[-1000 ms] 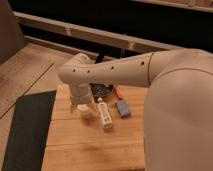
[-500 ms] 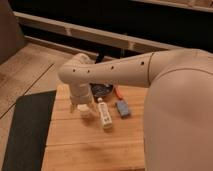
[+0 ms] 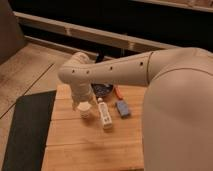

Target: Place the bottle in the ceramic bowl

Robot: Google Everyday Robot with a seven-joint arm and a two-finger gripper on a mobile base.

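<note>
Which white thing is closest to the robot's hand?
The cup, the short round one. The gripper hangs right over it. The bottle is long and slim and sits a little further to the right, beside the cup.

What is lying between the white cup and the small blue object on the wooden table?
The bottle lies flat there, as the camera view shows. The gripper is high over the white cup, left of the bottle.
</note>
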